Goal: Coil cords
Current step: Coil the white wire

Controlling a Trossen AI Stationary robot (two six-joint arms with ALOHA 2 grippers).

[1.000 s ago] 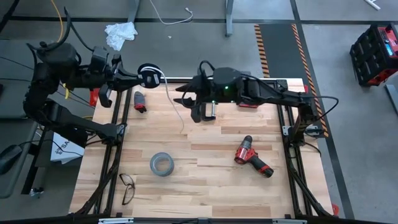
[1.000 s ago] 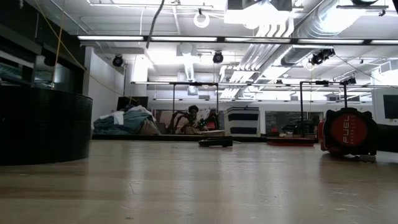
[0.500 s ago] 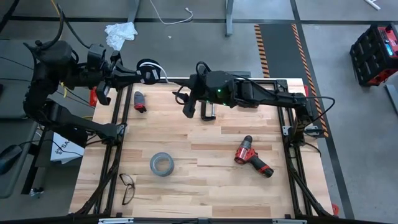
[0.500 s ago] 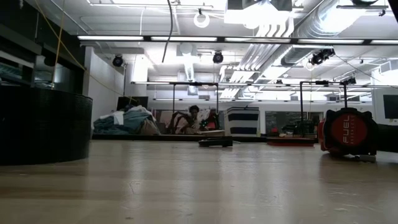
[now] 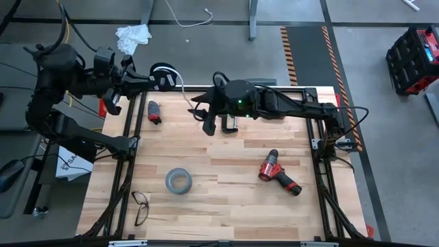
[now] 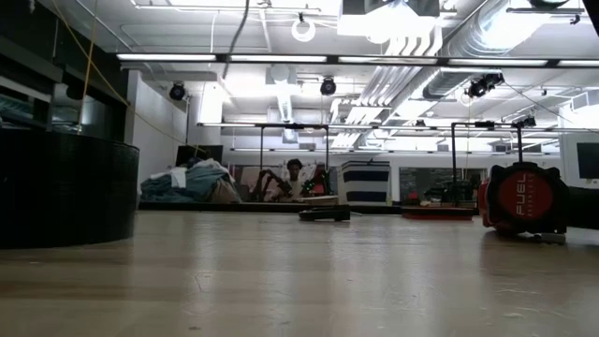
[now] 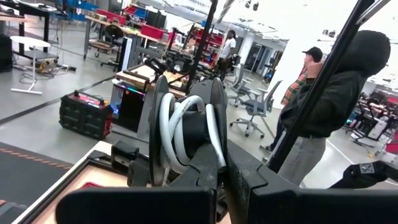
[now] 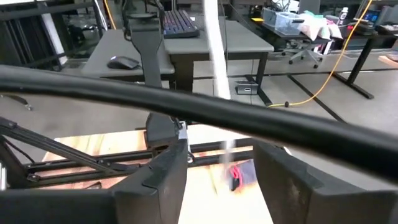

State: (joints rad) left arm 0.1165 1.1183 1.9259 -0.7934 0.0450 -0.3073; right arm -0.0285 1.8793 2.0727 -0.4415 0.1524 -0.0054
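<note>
The left gripper's fingers (image 7: 211, 168) clamp the spool (image 5: 162, 80) at the tabletop's (image 5: 233, 199) far left edge; right gripper (image 5: 206, 113) wide around the white cord (image 8: 216, 56). Guide loosely, feeding steady tension.

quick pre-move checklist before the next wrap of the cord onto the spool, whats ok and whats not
1. Left gripper shut on the spool at the table's far left edge: ok.
2. White cord already wound on the spool in several turns: ok.
3. Right gripper open, over the table's far middle: ok.
4. Cord lies between the right gripper's fingers: a white strand runs in front of them in the right wrist view, but whether it is inside the gap: cannot tell.
5. Path of the loose cord between spool and right gripper in the high view: visible, running over the table's far edge toward the right gripper.
6. Grey tape roll and drill well away from both arms: ok.
</note>
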